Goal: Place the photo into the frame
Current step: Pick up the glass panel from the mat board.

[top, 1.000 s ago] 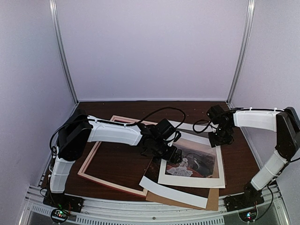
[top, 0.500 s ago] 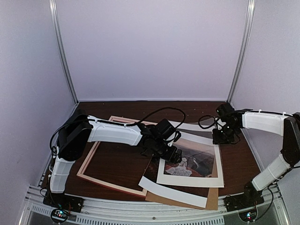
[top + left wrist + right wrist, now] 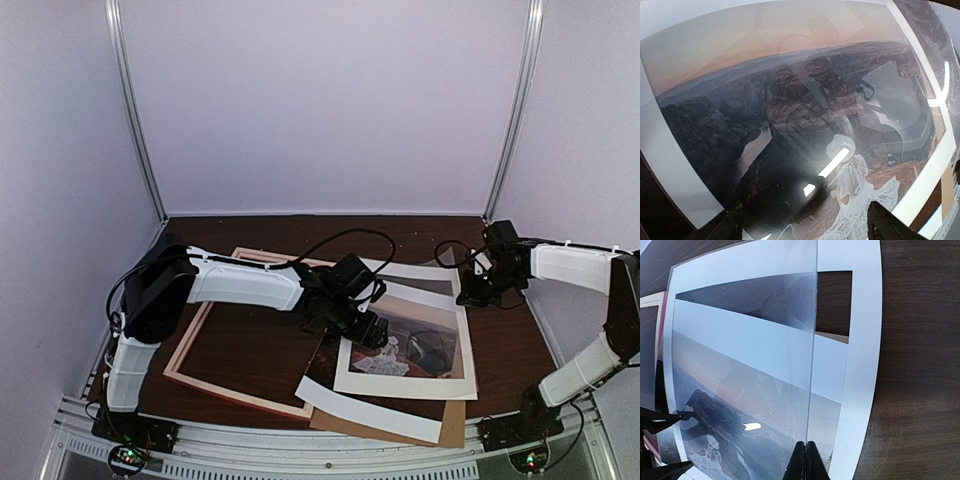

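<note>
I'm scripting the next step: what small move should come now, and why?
Probably pull the clear sheet sideways with the shut right fingers, whose tips pinch its edge. It seems to cover the photo, so the open left fingers above cannot pinch it yet for the frame.

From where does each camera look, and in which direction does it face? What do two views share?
Top external: above and behind the arm bases, facing forward and down at the table; both arms show, the left gripper over the photo, the right gripper by its far right corner, the frame at left.
Left wrist: close above the photo, facing down; its open jaws at the bottom corners.
Right wrist: above the white mat, facing down; its shut jaws at bottom.
Shared: both wrist views show the photo.
</note>
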`<action>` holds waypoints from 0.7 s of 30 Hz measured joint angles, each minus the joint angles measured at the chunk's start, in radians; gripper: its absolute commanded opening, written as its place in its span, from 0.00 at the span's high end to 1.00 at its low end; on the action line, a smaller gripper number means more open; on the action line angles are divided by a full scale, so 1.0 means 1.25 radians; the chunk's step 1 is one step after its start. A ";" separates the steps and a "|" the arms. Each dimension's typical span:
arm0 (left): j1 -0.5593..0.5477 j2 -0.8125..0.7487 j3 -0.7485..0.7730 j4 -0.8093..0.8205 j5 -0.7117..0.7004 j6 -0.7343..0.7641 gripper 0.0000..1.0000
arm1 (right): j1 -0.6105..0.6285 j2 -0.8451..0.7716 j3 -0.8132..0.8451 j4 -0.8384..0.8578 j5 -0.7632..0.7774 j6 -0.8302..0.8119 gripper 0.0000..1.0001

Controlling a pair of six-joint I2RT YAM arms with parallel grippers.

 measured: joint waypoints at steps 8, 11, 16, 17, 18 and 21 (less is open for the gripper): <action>0.000 0.000 -0.004 0.006 0.000 0.000 0.11 | -0.022 -0.028 0.000 -0.009 -0.025 -0.007 1.00; 0.003 -0.008 -0.019 0.024 0.005 0.000 0.09 | -0.025 -0.057 0.002 -0.024 -0.030 -0.011 1.00; 0.018 -0.047 -0.069 0.032 0.022 0.008 0.08 | -0.025 -0.110 0.027 -0.064 -0.047 -0.027 1.00; 0.024 -0.058 -0.079 0.029 0.023 0.012 0.07 | -0.025 -0.127 0.040 -0.079 -0.053 -0.032 1.00; 0.031 -0.070 -0.090 0.026 0.025 0.018 0.07 | -0.025 -0.133 0.044 -0.081 -0.054 -0.034 1.00; 0.062 -0.118 -0.122 0.019 0.036 0.032 0.07 | -0.025 -0.162 0.066 -0.095 -0.081 -0.045 1.00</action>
